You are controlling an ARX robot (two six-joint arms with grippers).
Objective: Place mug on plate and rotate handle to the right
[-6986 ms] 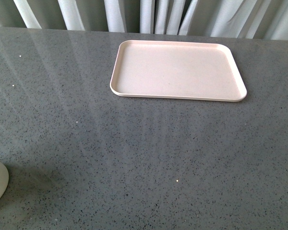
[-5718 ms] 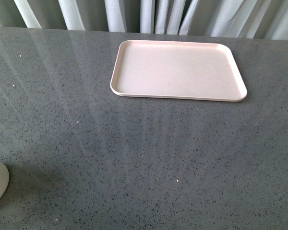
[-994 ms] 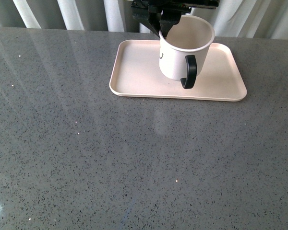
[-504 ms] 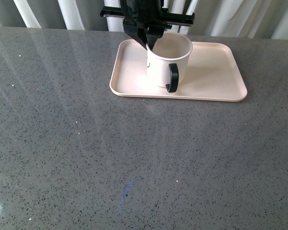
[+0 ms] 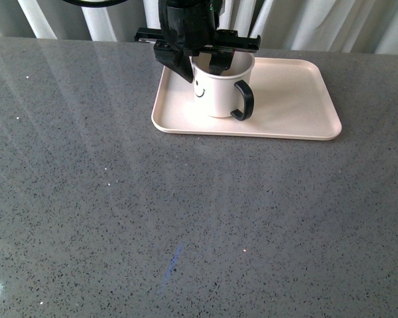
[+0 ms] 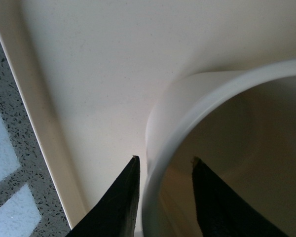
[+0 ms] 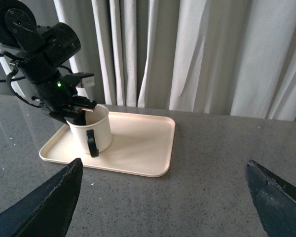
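Grey speckled stone countertop [image 5: 186,212] filled most of the front view, with pale pleated curtains [image 7: 212,49] hanging behind its far edge. Over it the black left gripper [image 5: 201,68] pointed straight down at a white ceramic mug [image 5: 215,99], its two fingers parted and straddling the rim. One finger [image 6: 118,212] stood outside the wall and the other [image 6: 214,210] reached down inside the cup. The left wrist view showed a narrow gap between each finger and the rim, so the jaws were spread and not pinching the wall. The mug stood upright directly beneath this gripper on a flat, pale pink-beige rectangular plate [image 5: 298,99] with rounded corners and a low raised rim. One short rim of the plate lay just beyond the outer finger, while bare plate stretched well away on the inner finger's side. A black smiley face [image 5: 199,89] printed on the mug sat just below the outer finger, turned toward the robot. The glossy black loop handle [image 5: 250,99] stuck out from the side of the mug farthest from the outer finger, pointing to the robot's right and slightly back toward the robot. The right gripper [image 7: 164,165] was outside the front view. Its own wrist view showed two dark fingers spread wide with nothing between them, over the countertop, with the mug, the plate and the left gripper well ahead of it.
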